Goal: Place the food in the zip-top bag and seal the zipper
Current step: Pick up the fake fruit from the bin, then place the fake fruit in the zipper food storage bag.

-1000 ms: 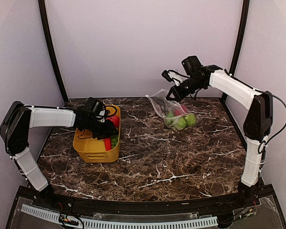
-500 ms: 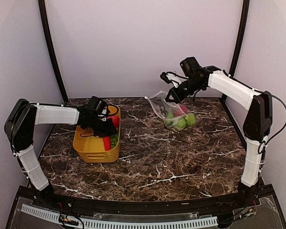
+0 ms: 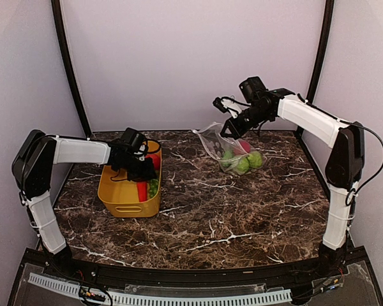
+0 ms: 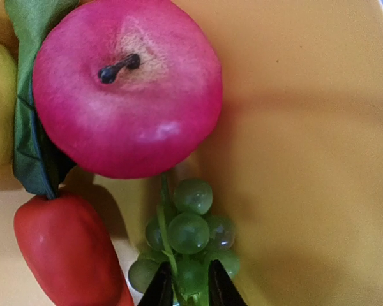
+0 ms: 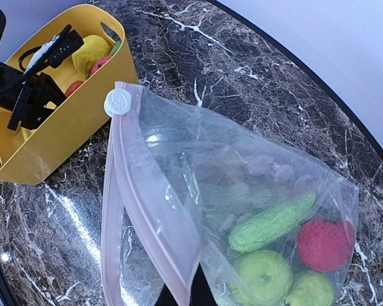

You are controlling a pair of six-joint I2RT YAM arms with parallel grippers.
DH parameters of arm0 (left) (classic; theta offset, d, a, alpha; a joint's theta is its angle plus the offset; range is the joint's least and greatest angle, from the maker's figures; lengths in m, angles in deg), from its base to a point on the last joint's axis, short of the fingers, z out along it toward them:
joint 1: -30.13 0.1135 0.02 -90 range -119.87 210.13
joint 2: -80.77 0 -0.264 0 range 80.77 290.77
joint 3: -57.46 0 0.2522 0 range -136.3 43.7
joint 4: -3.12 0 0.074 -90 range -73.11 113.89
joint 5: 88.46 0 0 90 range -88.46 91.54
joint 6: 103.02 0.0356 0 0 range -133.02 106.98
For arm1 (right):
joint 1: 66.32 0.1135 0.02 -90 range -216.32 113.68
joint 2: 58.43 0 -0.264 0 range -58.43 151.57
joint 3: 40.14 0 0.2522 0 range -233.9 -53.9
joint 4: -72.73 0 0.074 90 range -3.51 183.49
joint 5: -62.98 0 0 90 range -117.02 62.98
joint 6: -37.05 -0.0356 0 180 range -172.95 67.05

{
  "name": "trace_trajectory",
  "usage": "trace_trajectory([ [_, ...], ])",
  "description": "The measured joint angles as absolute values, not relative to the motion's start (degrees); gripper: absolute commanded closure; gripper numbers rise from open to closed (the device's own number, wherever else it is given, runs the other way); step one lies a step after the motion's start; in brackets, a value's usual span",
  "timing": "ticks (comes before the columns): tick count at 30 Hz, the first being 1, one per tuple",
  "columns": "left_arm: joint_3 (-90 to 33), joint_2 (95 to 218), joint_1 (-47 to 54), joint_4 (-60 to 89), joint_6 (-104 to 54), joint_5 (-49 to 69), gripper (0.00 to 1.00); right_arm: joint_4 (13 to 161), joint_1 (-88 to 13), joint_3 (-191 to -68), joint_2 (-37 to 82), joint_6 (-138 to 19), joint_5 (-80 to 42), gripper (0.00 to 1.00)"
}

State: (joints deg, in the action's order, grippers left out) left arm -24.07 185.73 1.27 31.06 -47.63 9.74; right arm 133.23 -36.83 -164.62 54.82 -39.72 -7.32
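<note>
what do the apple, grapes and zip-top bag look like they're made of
Apple: probably painted foam or hard plastic, with a satin sheen and one soft highlight.
Grapes: likely soft translucent plastic, glossy, with light showing through them.
Zip-top bag: thin clear plastic film, crinkled and glinting, with its contents visible through it.

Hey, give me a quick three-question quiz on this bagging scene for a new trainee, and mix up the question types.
1. True or false: the right claw pinches the zip-top bag at its zipper.
2. Which food is inside the bag? A) lemon B) cucumber C) carrot
3. Fill in: inside the yellow basket, the left claw grips the green ____.
Key: 1 true; 2 B; 3 grapes.
</note>
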Motion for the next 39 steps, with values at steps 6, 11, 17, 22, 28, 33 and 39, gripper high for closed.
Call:
trace_trajectory([
  [6,-24.5,186.6,1.4,31.3,-47.0,10.1,0.98,133.2,-36.6,-164.6,54.8,-39.5,-7.5,1.00],
  [11,-25.0,186.6,1.4,32.2,-46.3,10.4,0.99,133.3,-36.5,-164.6,54.8,-39.5,-7.6,1.00],
  [17,-25.7,184.4,1.4,34.5,-43.9,10.4,0.99,133.3,-36.3,-164.6,54.8,-38.9,-7.8,1.00],
  [22,-28.2,180.4,1.4,37.6,-41.0,9.2,0.99,133.5,-36.3,-164.7,54.8,-38.6,-7.8,1.00],
  [28,-32.1,175.6,1.4,40.0,-37.4,8.3,0.99,133.7,-36.3,-164.8,54.8,-38.5,-7.8,1.00],
  [33,-37.6,173.5,1.4,41.8,-34.3,8.8,0.99,134.1,-36.2,-165.5,54.8,-38.4,-8.0,1.00],
  [39,-41.7,170.7,1.4,41.1,-32.4,11.3,0.99,134.3,-36.2,-166.0,54.8,-38.4,-8.7,1.00],
])
